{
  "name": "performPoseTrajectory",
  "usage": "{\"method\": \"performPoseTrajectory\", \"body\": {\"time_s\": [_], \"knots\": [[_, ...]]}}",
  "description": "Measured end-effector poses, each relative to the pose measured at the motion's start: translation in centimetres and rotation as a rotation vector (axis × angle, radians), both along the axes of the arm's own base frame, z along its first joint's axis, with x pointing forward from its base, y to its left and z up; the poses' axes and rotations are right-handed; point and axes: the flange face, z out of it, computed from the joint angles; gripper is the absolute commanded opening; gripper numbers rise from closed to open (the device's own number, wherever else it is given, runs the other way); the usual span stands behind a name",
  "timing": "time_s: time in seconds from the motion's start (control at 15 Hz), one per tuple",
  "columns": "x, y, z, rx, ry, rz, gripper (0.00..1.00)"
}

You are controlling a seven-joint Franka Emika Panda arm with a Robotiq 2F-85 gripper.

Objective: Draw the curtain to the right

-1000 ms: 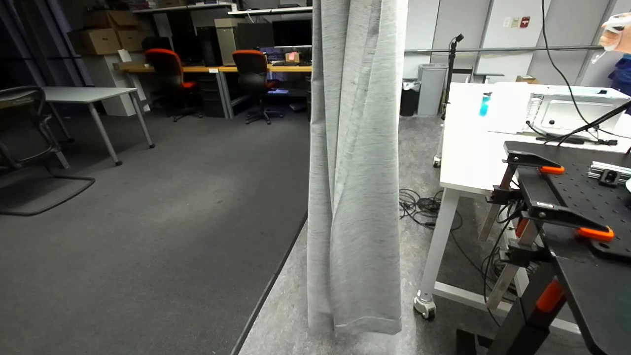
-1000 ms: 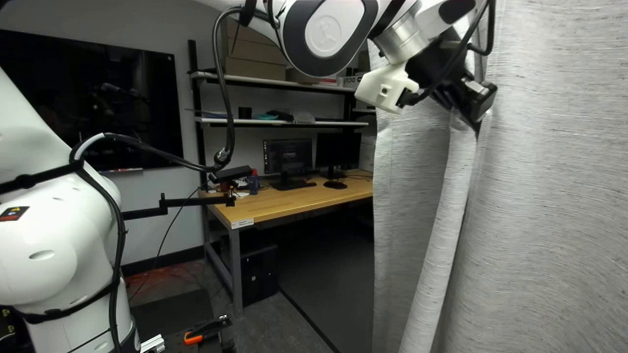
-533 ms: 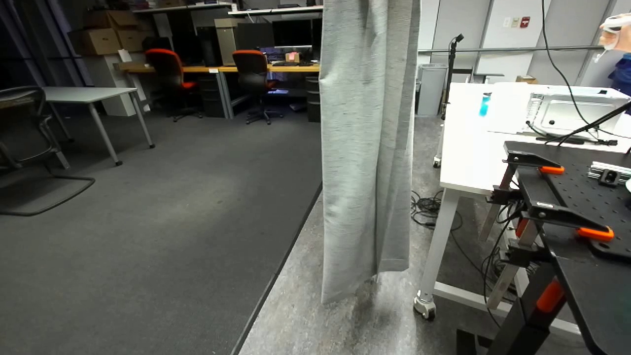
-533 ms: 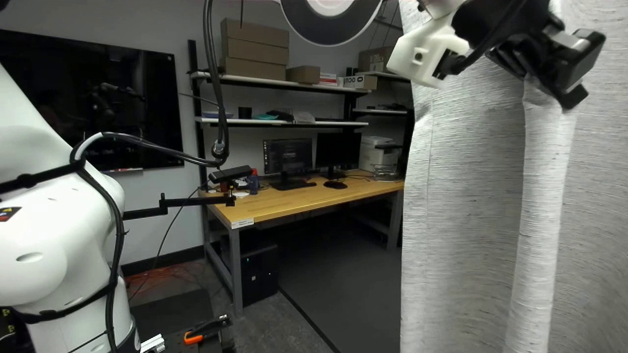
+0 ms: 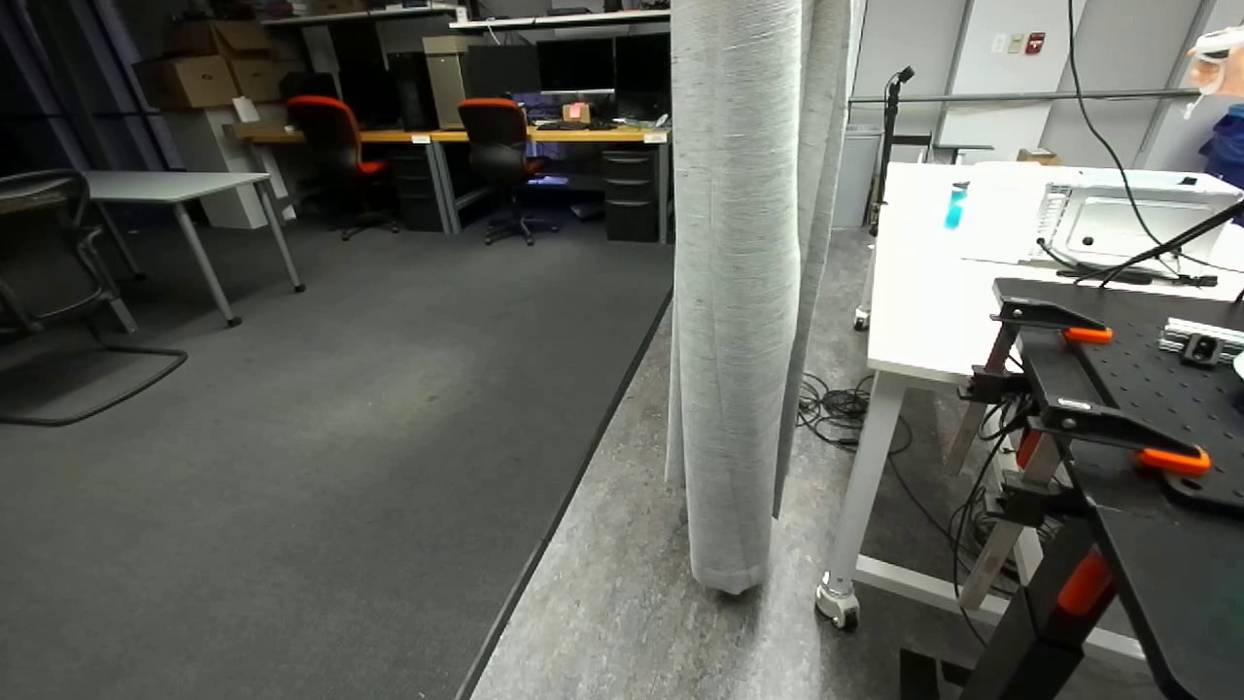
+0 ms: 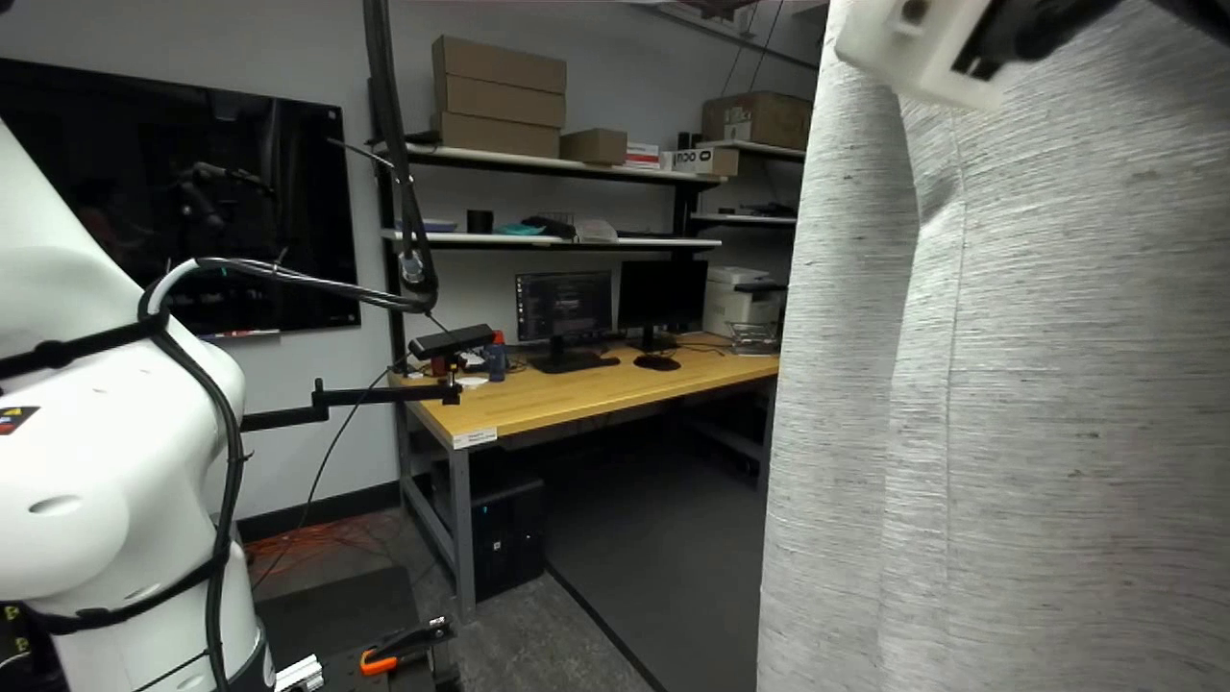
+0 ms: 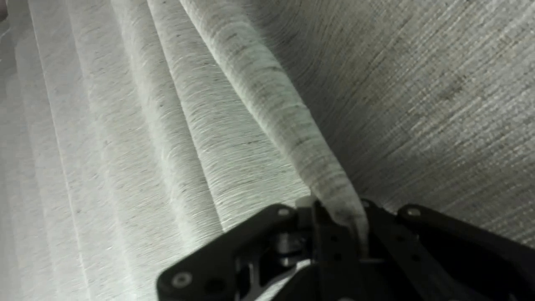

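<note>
The pale grey-white curtain hangs in narrow bunched folds in an exterior view, its hem just above or near the floor. In an exterior view the curtain fills the right side. In the wrist view the curtain shows many pleats, and one thick fold runs down between the fingers of my gripper. The jaws are closed on this fold. In an exterior view only the white wrist mount and a black part show at the top right; the fingers are out of view there.
A white wheeled table with a white appliance stands right of the curtain. Black-and-orange clamps and a black plate are at the right edge. Loose cables lie on the floor. A wooden desk with monitors stands behind.
My gripper has moved right and upward, mostly out of the exterior view, pulling the held fold along. The curtain has shifted right, uncovering more of the desks behind; its lower end swings.
</note>
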Motion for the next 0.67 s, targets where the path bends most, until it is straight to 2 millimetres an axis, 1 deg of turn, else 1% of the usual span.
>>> {"method": "performPoseTrajectory", "body": {"time_s": [0.27, 0.47, 0.6, 0.67], "knots": [[-2.6, -4.0, -0.3, 0.052, -0.009, -0.059, 0.0], [-4.4, -6.8, -1.1, 0.107, -0.016, -0.097, 0.0], [-5.5, -8.3, -1.6, 0.141, -0.029, -0.123, 0.0], [-6.1, -8.9, -1.5, 0.154, -0.041, -0.132, 0.0]]}}
